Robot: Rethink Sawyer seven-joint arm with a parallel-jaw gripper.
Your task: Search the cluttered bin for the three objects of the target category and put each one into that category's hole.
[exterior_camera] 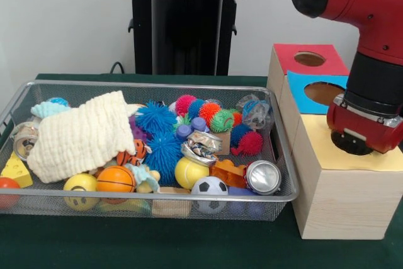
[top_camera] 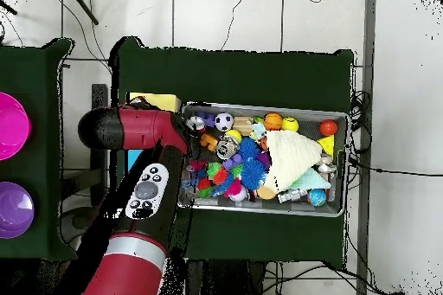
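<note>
The wire-mesh bin [exterior_camera: 157,84] is full of toys. A small crumpled white piece with coloured print [exterior_camera: 200,146] lies near the bin's middle, beside a yellow ball; it looks like a shiny foil wrapper or can. No printed cloth shows. The pale wood box with the yellow panel [exterior_camera: 318,146] stands right of the bin. My arm's end with the gripper [exterior_camera: 360,133] sits right over that panel and hides part of the hole. The gripper's tips are hidden. In the overhead view the arm [top_camera: 147,183] covers the boxes; only parts of the yellow and blue panels show.
A cream waffle cloth [exterior_camera: 82,137] covers the bin's left part, with a mint-green cloth [exterior_camera: 47,110] behind it. Spiky balls, sport balls, cans and blocks fill the rest. The blue-panelled box [exterior_camera: 302,96] and the red-panelled box [exterior_camera: 308,59] stand behind the yellow one.
</note>
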